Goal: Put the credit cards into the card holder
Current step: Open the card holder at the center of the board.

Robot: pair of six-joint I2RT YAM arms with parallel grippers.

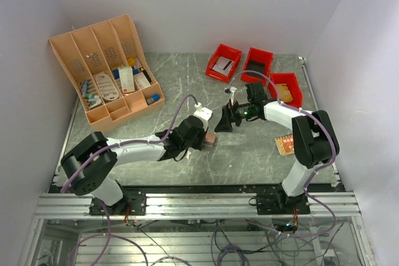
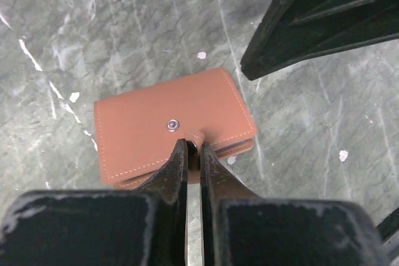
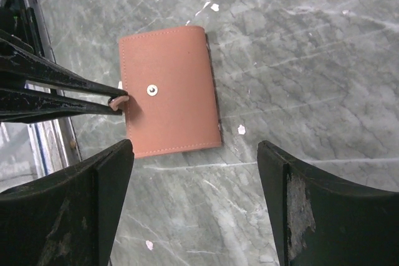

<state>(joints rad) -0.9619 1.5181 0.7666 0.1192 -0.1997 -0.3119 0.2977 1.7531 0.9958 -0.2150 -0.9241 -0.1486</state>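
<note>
Mid-table | left hand (image 2: 194,147) clamped on card holder (image 2: 156,129) | right hand (image 3: 194,149) apart above | red bins (image 1: 258,50) behind

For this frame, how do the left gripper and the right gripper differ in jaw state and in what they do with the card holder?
The left gripper has its jaws shut, while the right gripper has its jaws wide open. The left gripper pinches the snap tab of the card holder, and the right gripper holds nothing. Both are aimed at the closed card holder.

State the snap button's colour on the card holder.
Silver snap button on the tan-brown card holder; clearest in the left wrist view.
</note>
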